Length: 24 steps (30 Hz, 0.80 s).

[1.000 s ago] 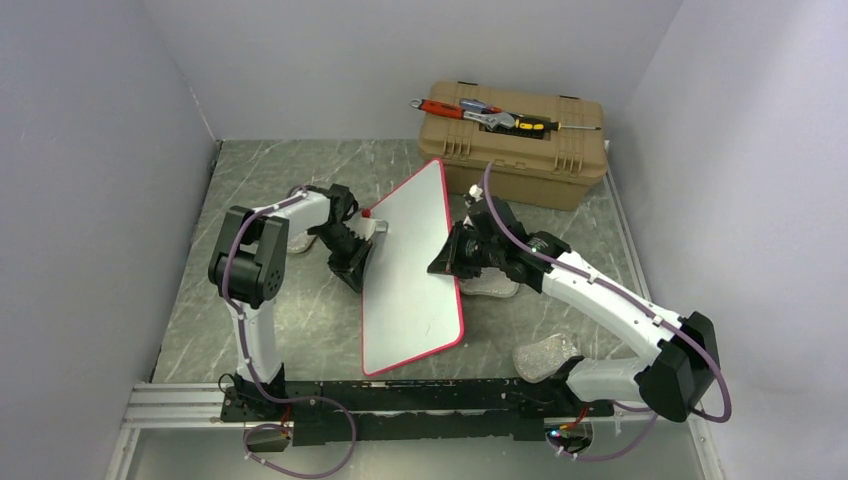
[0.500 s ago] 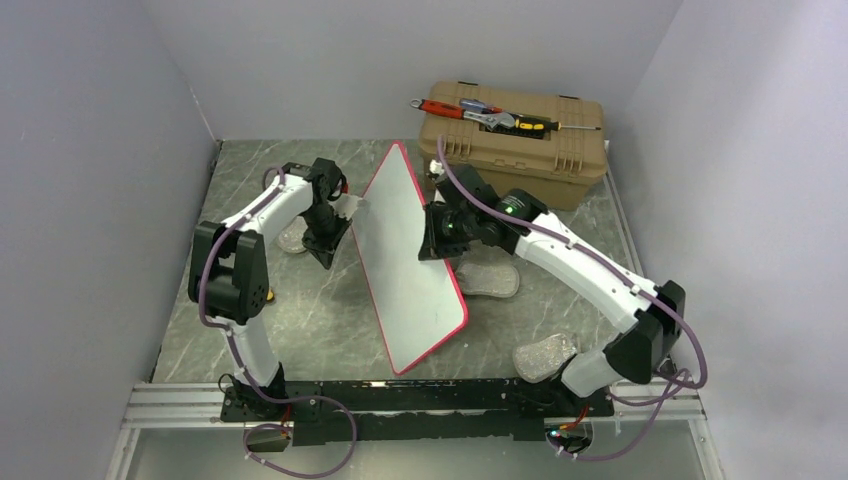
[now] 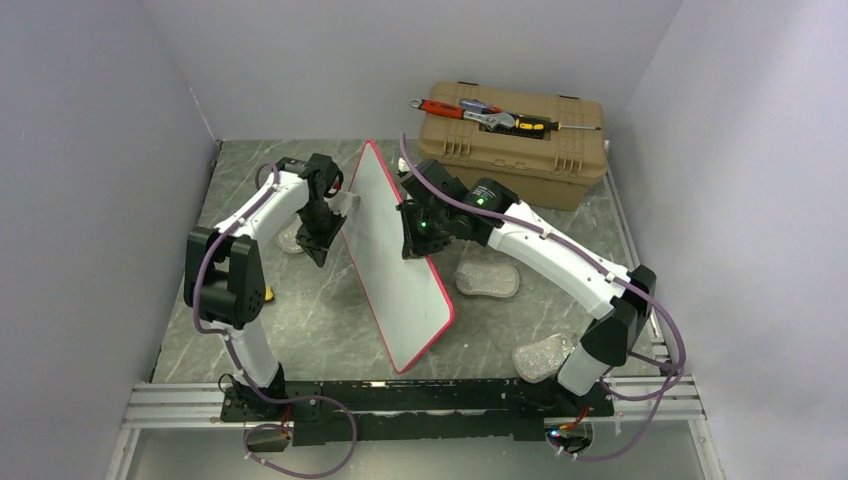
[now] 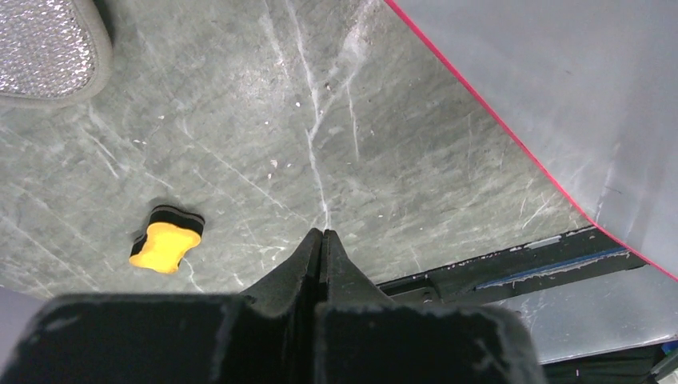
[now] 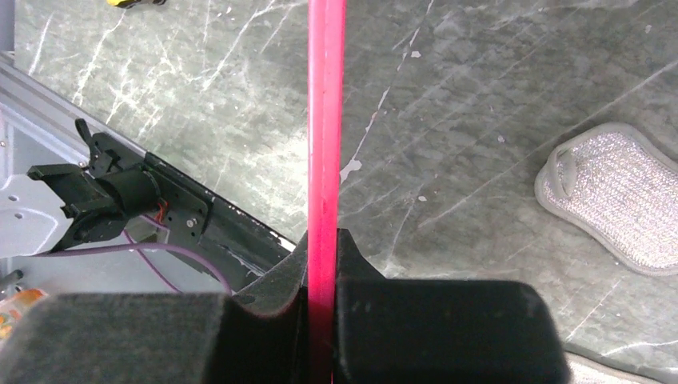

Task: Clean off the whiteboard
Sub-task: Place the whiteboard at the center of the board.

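The whiteboard (image 3: 395,270), white with a thin red rim, stands steeply tilted, almost on edge, in the middle of the table. Its near corner is down by the front rail. My right gripper (image 3: 412,240) is shut on its rim; in the right wrist view the red rim (image 5: 326,120) runs straight up from between the fingers of the right gripper (image 5: 324,240). My left gripper (image 3: 318,250) hangs just left of the board, shut and empty. In the left wrist view the left gripper (image 4: 321,236) is above bare table, with the board's shaded side (image 4: 560,80) at upper right.
A small yellow eraser (image 4: 166,240) lies on the table left of my left gripper. Silver mesh pads (image 3: 487,280) (image 3: 545,355) (image 3: 292,238) lie around. A tan toolbox (image 3: 515,140) with tools on top stands at the back right. Walls enclose three sides.
The right gripper has raised the board's edge and carried it leftward, tipping the board from a shallow slant to nearly upright. The left gripper has drawn back to the left and closed fully.
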Each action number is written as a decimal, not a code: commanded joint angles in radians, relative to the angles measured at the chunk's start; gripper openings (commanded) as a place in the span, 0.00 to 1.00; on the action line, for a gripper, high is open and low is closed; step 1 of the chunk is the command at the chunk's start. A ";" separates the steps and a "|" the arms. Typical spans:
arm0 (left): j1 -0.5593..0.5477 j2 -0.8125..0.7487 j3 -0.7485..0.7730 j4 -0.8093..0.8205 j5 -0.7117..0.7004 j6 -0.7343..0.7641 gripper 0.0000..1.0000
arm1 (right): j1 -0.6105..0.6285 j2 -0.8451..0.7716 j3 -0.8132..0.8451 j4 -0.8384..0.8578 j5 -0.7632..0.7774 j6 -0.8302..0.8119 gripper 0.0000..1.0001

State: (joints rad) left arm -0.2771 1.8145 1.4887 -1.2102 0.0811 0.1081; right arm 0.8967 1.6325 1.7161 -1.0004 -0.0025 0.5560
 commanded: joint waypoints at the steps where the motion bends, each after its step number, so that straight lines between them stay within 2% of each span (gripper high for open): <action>1: -0.001 -0.086 0.028 -0.008 0.023 -0.002 0.03 | 0.007 0.029 0.043 0.028 0.266 -0.191 0.00; 14: -0.001 -0.097 0.012 -0.018 0.052 0.004 0.03 | 0.057 0.136 0.136 -0.026 0.371 -0.264 0.00; 24: 0.023 -0.124 0.039 -0.081 0.121 0.003 0.03 | 0.091 0.233 0.396 -0.160 0.583 -0.404 0.00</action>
State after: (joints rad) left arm -0.2684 1.7428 1.4887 -1.2407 0.1276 0.1101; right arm 0.9726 1.8145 2.0155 -1.1877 0.1383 0.4934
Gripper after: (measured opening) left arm 0.036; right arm 0.070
